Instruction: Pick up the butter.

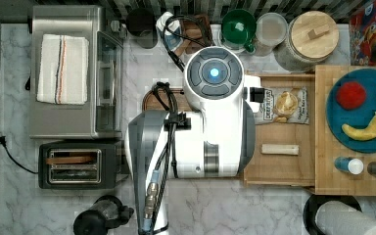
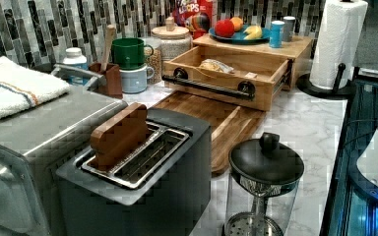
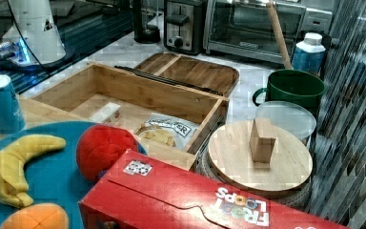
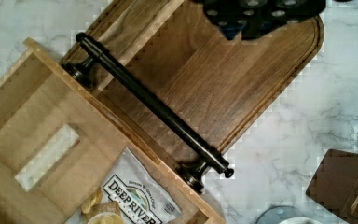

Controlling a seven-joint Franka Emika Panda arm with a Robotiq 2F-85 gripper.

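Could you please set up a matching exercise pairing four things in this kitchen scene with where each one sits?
Things:
1. butter
2. banana
3. striped towel
4. wooden slice

Places:
A. on the toaster oven
B. in the open wooden drawer, beside the snack bag
C. in a toaster slot
D. on the blue plate

Pairs: 1-B, 2-D, 3-A, 4-C

Pale cream butter [image 1: 279, 149] lies in a light wooden drawer [image 1: 279, 174]; at its 12 o'clock in the top view, a clear chip bag [image 1: 284, 105] with black-and-white label; teal plate [image 1: 338, 122], yellow banana [image 1: 364, 129], white-grey marble counter [image 1: 235, 205].
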